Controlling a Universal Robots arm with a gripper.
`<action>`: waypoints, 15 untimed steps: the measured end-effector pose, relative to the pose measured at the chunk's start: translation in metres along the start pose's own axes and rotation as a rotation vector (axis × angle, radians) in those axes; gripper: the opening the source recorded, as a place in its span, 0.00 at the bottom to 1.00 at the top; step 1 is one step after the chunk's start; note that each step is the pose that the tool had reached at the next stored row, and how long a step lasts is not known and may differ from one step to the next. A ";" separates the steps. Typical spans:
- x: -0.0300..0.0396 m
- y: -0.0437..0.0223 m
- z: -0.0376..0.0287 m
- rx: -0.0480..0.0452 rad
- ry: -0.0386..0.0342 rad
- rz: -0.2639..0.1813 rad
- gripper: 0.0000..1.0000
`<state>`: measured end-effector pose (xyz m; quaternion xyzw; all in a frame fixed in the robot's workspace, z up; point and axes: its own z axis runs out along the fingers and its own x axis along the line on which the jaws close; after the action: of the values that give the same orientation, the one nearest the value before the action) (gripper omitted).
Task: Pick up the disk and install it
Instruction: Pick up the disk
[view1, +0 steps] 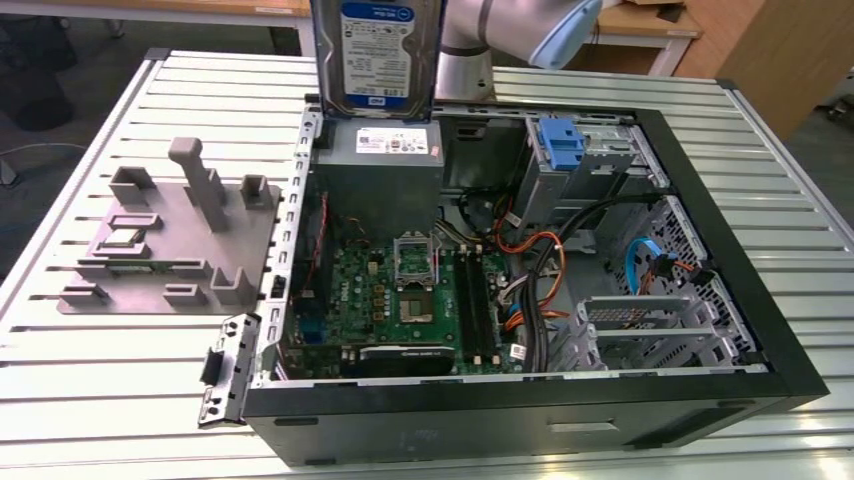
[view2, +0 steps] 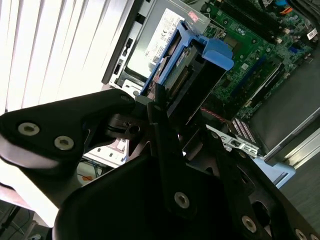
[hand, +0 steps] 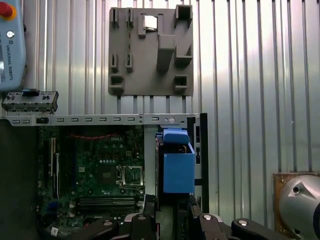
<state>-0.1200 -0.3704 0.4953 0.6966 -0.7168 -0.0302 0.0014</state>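
The disk (view1: 387, 55) hangs upright over the back left of the open computer case (view1: 534, 405), label toward the exterior camera, just above the grey power supply (view1: 380, 142). The robot arm (view1: 521, 30) reaches in behind it. In the second wrist view my gripper (view2: 165, 107) is shut on the disk (view2: 192, 75), the black fingers clamping the end of its blue carrier frame. In the first wrist view the disk (hand: 177, 167) shows end-on past the gripper (hand: 172, 207), over the case's edge beside the motherboard (hand: 100, 170).
Inside the case a blue bracket (view1: 561, 140) sits in the rear drive bay and a metal drive cage (view1: 654, 320) stands at the front right, among cables. A grey fixture plate (view1: 167, 240) lies on the slatted table to the exterior view's left. A teach pendant (hand: 10, 45) rests nearby.
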 end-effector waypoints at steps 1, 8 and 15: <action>-0.0001 -0.0021 -0.0001 -0.0002 0.0001 0.000 0.35; -0.0006 -0.0181 -0.0008 -0.0016 0.0001 0.000 0.35; -0.0007 -0.0273 -0.0009 -0.0019 0.0000 0.000 0.35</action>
<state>-0.0927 -0.3705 0.4950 0.6966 -0.7168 -0.0309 0.0020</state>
